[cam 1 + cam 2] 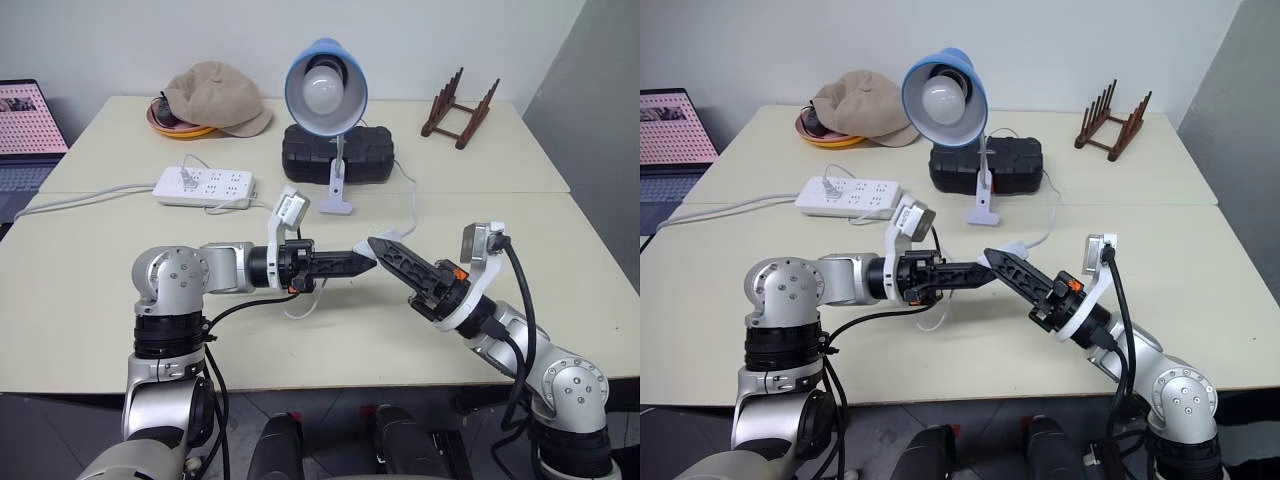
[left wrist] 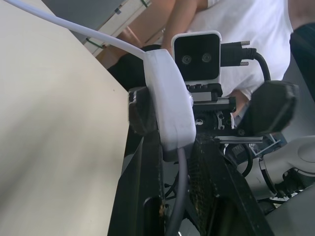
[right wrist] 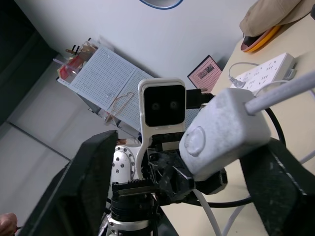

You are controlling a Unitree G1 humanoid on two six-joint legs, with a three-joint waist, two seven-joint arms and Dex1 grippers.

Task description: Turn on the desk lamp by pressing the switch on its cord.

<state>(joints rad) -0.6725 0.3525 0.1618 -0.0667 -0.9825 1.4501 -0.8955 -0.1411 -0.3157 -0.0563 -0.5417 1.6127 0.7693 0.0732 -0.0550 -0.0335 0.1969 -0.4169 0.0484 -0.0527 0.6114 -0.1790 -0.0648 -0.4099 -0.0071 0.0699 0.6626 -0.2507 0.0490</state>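
My left gripper (image 1: 364, 262) reaches level across the table's middle and is shut on the small white switch (image 2: 170, 103), held above the tabletop. The thin white cord (image 1: 410, 215) runs from the switch back toward the desk lamp (image 1: 325, 85), whose blue shade and white bulb face me from the far table. My right gripper (image 1: 382, 246) comes in from the right, tip to tip with the left one. It is open, with one black finger (image 3: 93, 182) and the other (image 3: 280, 191) standing on either side of the switch (image 3: 221, 132), its round button facing the camera.
A white power strip (image 1: 205, 185) lies left of the lamp. A black case (image 1: 337, 153) sits behind the lamp's clip. A beige cap (image 1: 218, 97), a wooden rack (image 1: 460, 108) and a laptop (image 1: 25, 130) stand further off. A person (image 2: 221, 19) is nearby.
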